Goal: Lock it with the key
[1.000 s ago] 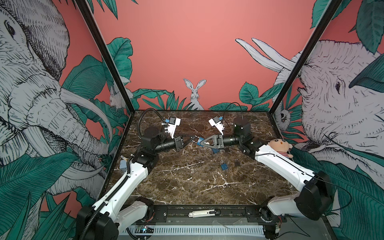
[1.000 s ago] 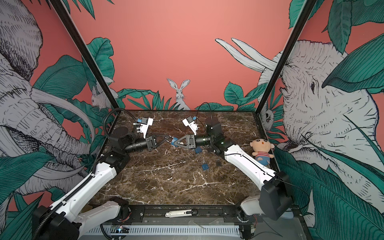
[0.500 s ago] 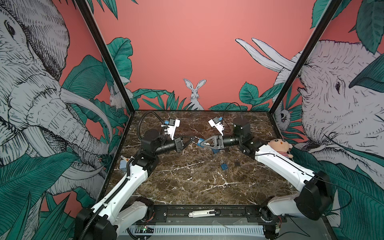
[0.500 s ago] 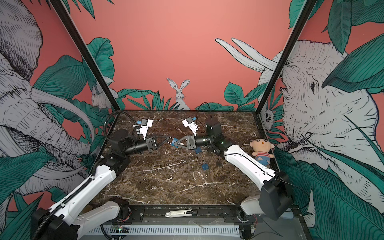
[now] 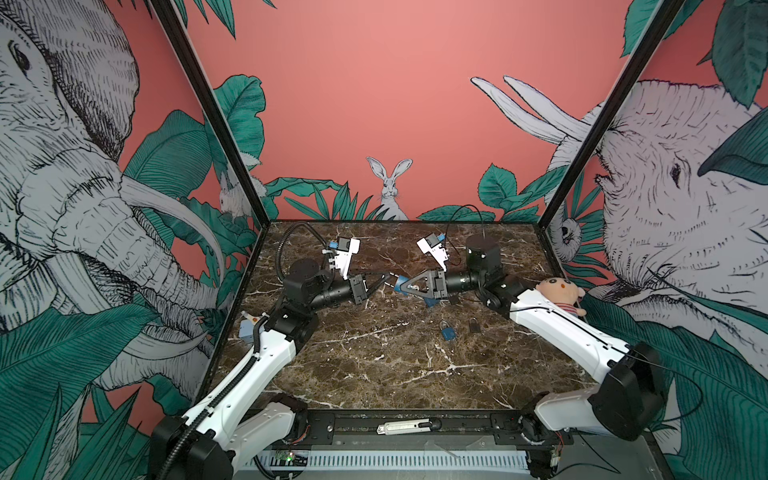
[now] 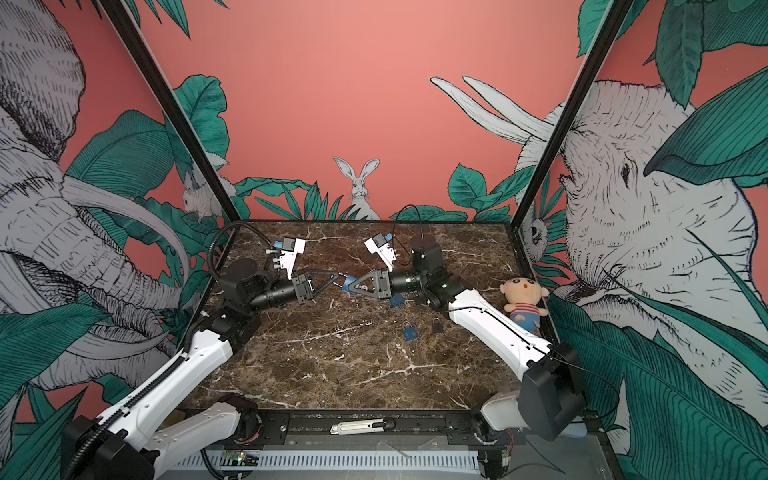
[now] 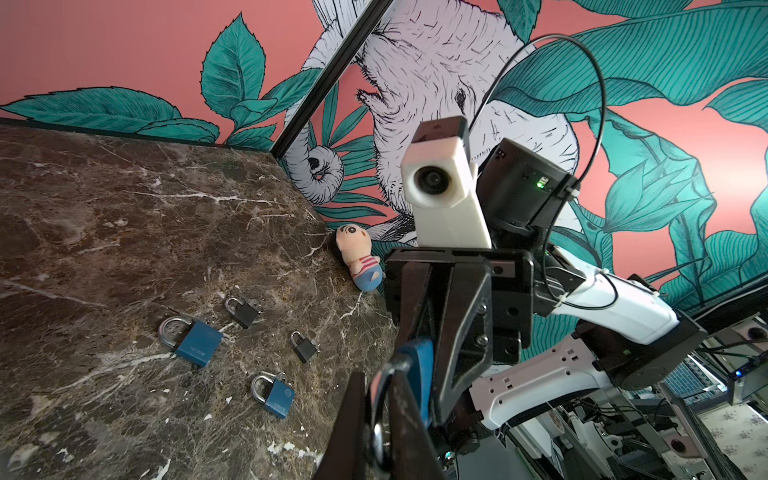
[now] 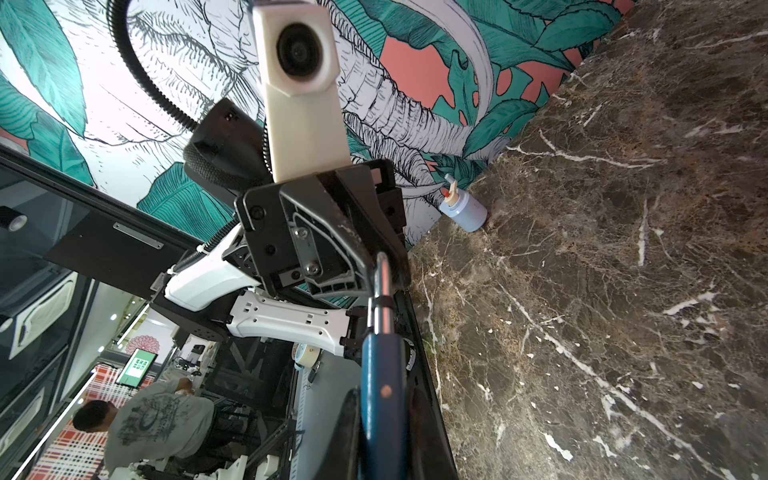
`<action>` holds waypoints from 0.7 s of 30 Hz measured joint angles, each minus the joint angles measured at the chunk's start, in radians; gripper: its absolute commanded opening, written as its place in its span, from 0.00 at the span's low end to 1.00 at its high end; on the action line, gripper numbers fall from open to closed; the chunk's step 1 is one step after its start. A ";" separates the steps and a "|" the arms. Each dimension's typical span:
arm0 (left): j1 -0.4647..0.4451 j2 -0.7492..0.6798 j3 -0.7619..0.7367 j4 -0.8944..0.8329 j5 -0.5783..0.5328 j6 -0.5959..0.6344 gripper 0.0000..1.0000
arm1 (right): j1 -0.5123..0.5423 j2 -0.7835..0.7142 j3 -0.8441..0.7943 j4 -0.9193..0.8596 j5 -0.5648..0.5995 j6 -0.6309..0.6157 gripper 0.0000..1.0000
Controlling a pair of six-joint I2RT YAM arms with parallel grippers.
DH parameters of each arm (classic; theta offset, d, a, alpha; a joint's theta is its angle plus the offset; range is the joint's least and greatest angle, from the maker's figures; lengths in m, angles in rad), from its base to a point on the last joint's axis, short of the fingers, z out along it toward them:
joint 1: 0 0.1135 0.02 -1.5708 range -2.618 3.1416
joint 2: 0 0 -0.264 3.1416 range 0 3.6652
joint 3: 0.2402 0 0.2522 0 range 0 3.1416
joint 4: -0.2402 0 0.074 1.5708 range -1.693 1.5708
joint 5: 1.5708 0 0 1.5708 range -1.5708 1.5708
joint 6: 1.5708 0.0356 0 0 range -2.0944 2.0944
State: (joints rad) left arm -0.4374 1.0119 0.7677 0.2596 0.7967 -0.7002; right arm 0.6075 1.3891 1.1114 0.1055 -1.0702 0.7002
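Above the middle of the table my two grippers meet tip to tip. My right gripper (image 5: 398, 286) (image 6: 354, 286) (image 8: 384, 415) is shut on the body of a blue padlock (image 5: 402, 287) (image 6: 348, 285) (image 8: 382, 395) (image 7: 422, 365). The padlock's silver shackle (image 8: 381, 291) (image 7: 376, 415) sticks out toward my left gripper (image 5: 384, 279) (image 6: 338, 276) (image 7: 376, 399), which is shut on it. The key is hidden; I cannot make it out in any view.
Several loose padlocks lie on the marble under the right arm, blue ones (image 5: 446, 332) (image 7: 193, 340) (image 7: 274, 392) and black ones (image 5: 473, 325) (image 7: 245, 309). A plush doll (image 5: 559, 293) leans at the right wall. A small blue bottle (image 5: 248, 326) (image 8: 465, 208) stands by the left wall.
My left arm has shifted a little. Both grippers stay shut and the padlock stays between them.
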 measured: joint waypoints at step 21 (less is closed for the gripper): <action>-0.006 0.033 -0.013 0.095 -0.009 0.013 0.00 | -0.008 0.005 0.000 0.069 -0.006 0.116 0.00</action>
State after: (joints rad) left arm -0.4435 1.0451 0.7551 0.3546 0.7879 -0.6876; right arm 0.5999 1.3941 1.1114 0.1745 -1.0763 0.8158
